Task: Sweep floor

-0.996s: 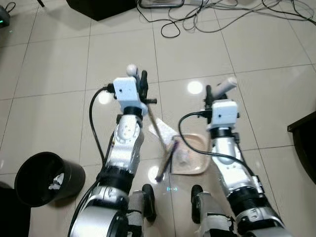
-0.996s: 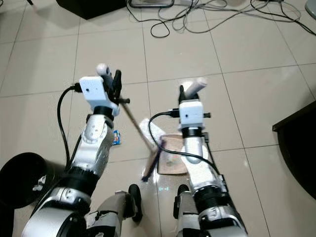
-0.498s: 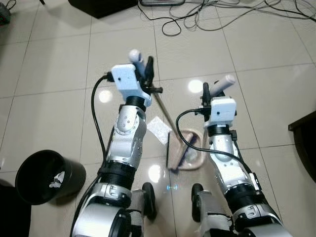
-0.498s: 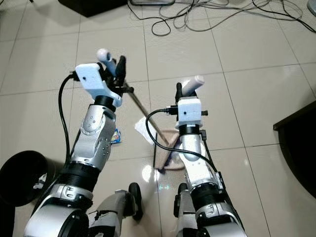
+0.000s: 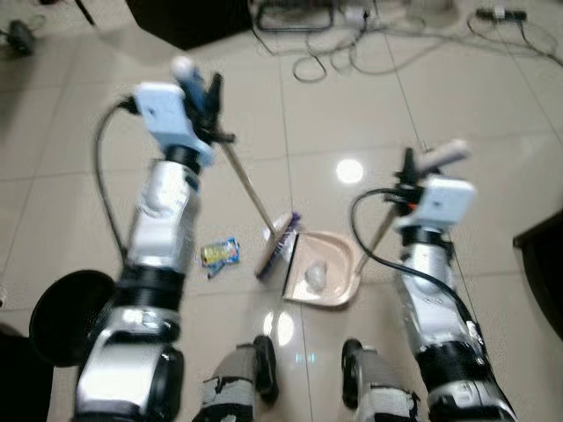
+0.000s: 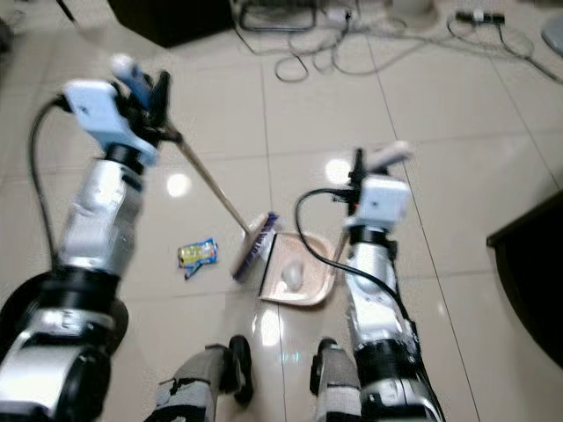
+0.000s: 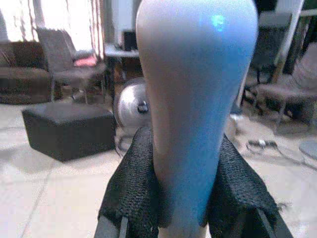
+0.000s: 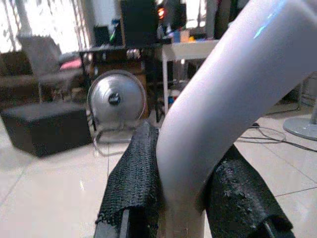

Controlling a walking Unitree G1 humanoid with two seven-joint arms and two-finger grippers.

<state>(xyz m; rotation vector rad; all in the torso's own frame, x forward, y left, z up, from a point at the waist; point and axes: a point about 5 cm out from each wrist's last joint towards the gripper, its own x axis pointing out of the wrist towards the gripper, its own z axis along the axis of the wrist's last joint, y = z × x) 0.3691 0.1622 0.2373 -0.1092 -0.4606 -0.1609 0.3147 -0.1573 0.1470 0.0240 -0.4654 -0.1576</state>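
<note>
My left gripper (image 5: 204, 95) is shut on the white grip of the broom handle (image 7: 195, 99), held high on the left. The broom's thin shaft slants down to its purple-edged head (image 5: 278, 244), which rests on the tile at the mouth of the beige dustpan (image 5: 334, 286). A crumpled white paper ball (image 5: 315, 275) lies inside the pan. My right gripper (image 5: 413, 163) is shut on the dustpan's white handle (image 8: 218, 109). A yellow and blue wrapper (image 5: 219, 254) lies on the floor left of the broom head.
A black waste bin (image 5: 62, 309) stands at the lower left beside my left arm. Cables (image 5: 339, 40) trail across the tiles at the back near a black box (image 5: 189, 13). Dark furniture (image 5: 544, 251) juts in at the right edge. My feet (image 5: 264, 369) stand just behind the dustpan.
My left arm swung out to the left and up, and the broom head drew back to the pan's mouth. The flat white paper beside the pan is now mostly hidden by the broom head. The wrapper now shows.
</note>
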